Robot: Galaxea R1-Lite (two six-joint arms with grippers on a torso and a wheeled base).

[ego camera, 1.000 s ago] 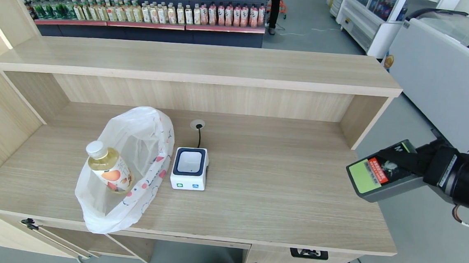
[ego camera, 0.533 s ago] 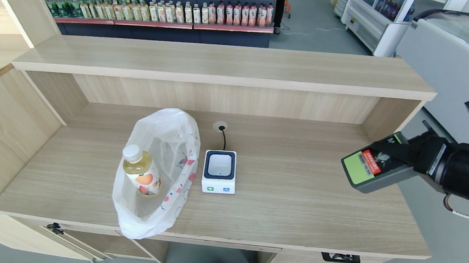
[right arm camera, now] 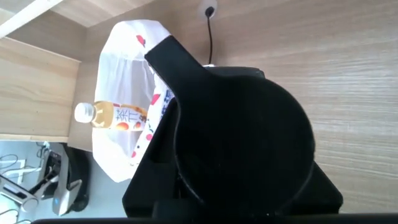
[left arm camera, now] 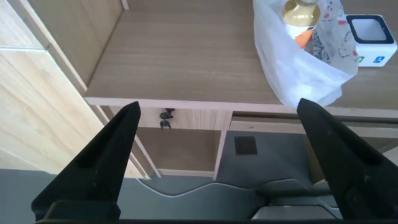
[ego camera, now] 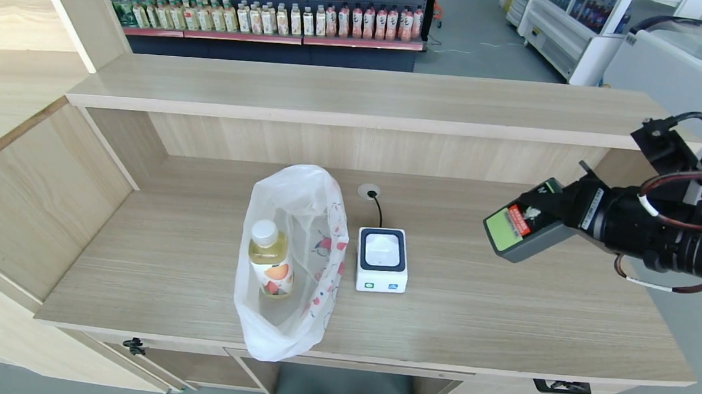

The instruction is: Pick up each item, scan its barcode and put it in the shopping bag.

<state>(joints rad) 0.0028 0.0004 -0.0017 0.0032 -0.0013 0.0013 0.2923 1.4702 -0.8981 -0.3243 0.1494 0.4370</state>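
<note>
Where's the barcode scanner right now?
In the head view the scanner sits on the counter, just right of the shopping bag, cable running back to a grommet. The box in the right gripper hangs farther right.

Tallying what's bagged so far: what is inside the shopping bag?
One bottle, cap up, shows inside the shopping bag. Crumpled plastic at its near end hides anything lying there.

Shopping bag (ego camera: 313, 200) white, red and blue spots; tea bottle (ego camera: 269, 265) yellow, white cap; scanner (ego camera: 381, 279) white, navy frame; box (ego camera: 500, 229) dark grey, green-red label; worktop (ego camera: 503, 313) pale woodgrain.
</note>
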